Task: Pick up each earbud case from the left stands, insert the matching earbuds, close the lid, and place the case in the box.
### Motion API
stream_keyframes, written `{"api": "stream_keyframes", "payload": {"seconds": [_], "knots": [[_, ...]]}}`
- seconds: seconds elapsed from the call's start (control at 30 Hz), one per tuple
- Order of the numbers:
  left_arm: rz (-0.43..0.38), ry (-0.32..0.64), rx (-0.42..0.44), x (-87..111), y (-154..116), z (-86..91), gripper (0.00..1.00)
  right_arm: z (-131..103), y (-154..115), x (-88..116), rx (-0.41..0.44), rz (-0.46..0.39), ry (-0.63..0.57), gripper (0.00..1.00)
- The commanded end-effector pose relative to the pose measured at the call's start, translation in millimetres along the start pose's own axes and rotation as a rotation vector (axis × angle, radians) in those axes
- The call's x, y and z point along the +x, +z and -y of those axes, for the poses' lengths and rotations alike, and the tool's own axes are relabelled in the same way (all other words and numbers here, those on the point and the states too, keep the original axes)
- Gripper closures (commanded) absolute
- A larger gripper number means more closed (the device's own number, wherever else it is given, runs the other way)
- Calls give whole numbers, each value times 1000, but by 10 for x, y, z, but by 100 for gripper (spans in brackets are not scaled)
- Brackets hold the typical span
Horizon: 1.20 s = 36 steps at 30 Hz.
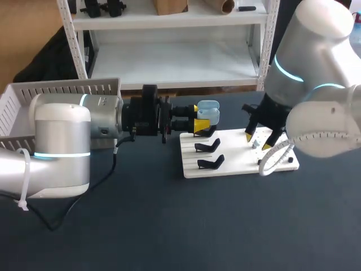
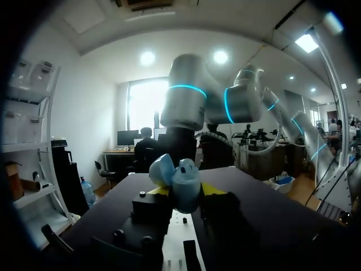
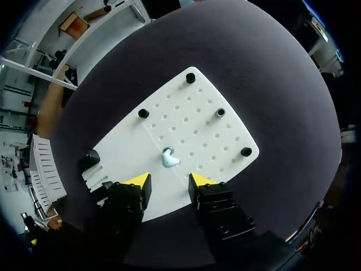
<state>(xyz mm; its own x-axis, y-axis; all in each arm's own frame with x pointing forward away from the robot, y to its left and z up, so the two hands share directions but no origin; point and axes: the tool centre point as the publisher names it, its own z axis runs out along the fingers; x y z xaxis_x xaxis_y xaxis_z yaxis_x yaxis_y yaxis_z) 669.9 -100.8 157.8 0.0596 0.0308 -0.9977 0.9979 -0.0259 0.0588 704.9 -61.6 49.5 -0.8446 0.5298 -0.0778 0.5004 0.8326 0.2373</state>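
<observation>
Left fingers clamp the blue earbud case, lid open, held in the air by the white board's far-left corner, off the black stands. Right fingers are partly open and empty, poised over the lone earbud on the board. Step looks like earbud pickup. Next: straight descent, pinch, carry to the case. Right wrist view shows the earbud plainly, head view barely. Box sits at the worktop's far-left corner.

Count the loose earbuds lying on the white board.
1: a pale earbud on the perforated part of the white board, just ahead of the open fingers of the right gripper. Others may be hidden inside the earbud case held in the left gripper.
</observation>
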Motion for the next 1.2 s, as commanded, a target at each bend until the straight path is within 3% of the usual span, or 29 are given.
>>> {"api": "stream_keyframes", "payload": {"seconds": [0.03,0.23,0.63,1.2], "knots": [[3,2,-1,8,-4,3,100,22,59,14,-16,13,-7,58],[3,2,-1,8,-4,3,100,1,106,-36,-26,23,-18,63],[3,2,-1,8,-4,3,100,-11,137,-66,-32,47,-65,59],[3,2,-1,8,-4,3,100,-5,166,-94,-48,46,-75,64]]}}
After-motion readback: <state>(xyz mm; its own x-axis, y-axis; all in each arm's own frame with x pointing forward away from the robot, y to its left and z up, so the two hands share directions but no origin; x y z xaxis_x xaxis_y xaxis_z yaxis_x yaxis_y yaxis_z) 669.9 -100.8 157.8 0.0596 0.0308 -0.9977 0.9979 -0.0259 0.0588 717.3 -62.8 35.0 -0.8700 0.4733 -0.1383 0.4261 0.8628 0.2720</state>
